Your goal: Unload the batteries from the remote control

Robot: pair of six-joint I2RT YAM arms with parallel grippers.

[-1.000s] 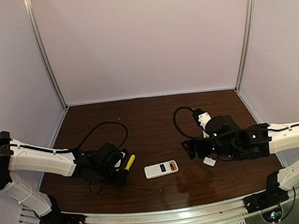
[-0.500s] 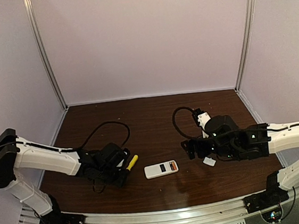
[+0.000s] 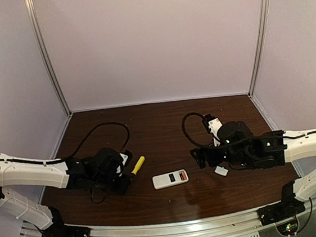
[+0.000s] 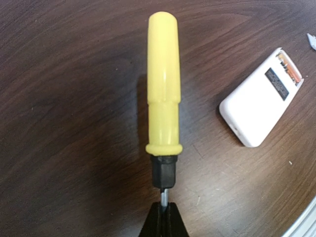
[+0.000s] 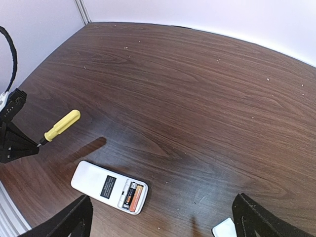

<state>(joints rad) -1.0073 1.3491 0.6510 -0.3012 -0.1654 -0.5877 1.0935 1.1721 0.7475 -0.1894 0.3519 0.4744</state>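
Plainly, batteries (image 5: 132, 193) sit in remote control (image 5: 91, 178) — left jaws pinching screwdriver (image 4: 163, 89), right jaws spread.

Lab booth, white panel walls (image 3: 150, 40), wooden table (image 3: 158, 124)

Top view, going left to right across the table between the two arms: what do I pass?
From the left: left gripper → yellow-handled screwdriver, held by its shaft → remote control → right gripper, open → small white plastic piece.
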